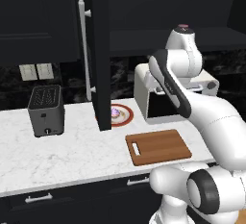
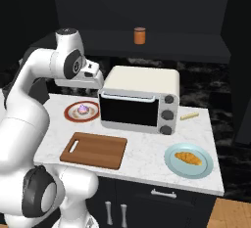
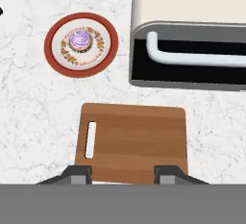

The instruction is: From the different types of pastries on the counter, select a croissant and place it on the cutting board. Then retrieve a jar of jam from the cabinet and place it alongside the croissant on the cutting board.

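Observation:
The croissant (image 2: 188, 158) lies on a pale blue plate (image 2: 171, 166) at the counter's (image 2: 147, 148) right end, far from my hand. The jar of jam (image 2: 140, 35) stands on a shelf inside the cabinet, whose black door (image 1: 101, 50) hangs open. The cutting board (image 3: 134, 141) lies bare in front of the toaster oven, slot handle to the left. My gripper (image 3: 123, 175) hovers high above the board's near edge, open, with nothing between its fingers. The frosted round pastry (image 3: 80, 42) sits on a red-rimmed plate (image 3: 53, 57).
A cream toaster oven (image 2: 139, 102) stands behind the board, close under my hand. A dark toaster (image 1: 45, 110) sits at the left. The open cabinet door's edge juts over the counter beside the red plate. A small pale stick (image 2: 188, 116) lies right of the oven.

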